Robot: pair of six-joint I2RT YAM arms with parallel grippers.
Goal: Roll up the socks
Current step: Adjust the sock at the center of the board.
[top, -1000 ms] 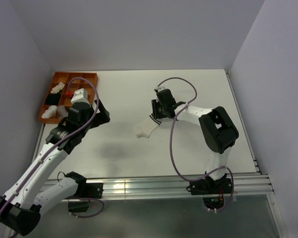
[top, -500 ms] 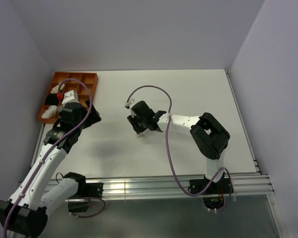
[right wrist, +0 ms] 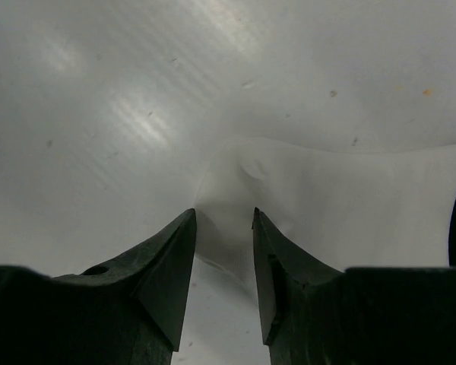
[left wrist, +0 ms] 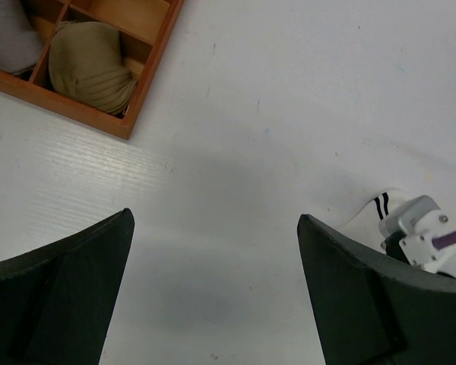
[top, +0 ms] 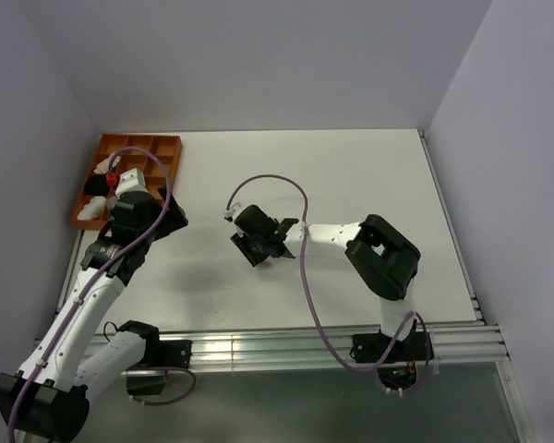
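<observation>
**Upper left of the overhead view.** An orange tray (top: 129, 139) with compartments sits at the table's (top: 369, 175) left edge, with white bundles (top: 94, 210) in its near cells. The left wrist view shows the tray's corner at its upper left. A tan-brown sock (left wrist: 91, 67), balled up, fills the corner cell, and a grey sock (left wrist: 6, 34) lies in the cell beside it, cut off by the frame edge.

**Left of centre.** The left gripper (top: 171, 220) hangs just beside the tray's near right corner. It is released: its fingers (left wrist: 61, 289) stand wide apart over bare table and grasp nothing.

**Centre.** The right gripper (top: 256, 247) is low over the middle of the table and hides most of what lies under it in the overhead view. In its wrist view the jaws are partly open around a raised fold of the white striped sock (right wrist: 327, 205), the cloth not yet pinched between the fingertips (right wrist: 175, 251). In the left wrist view the same sock (left wrist: 371, 211) shows at lower right on the table, dark stripes visible, well apart from the tray.
</observation>
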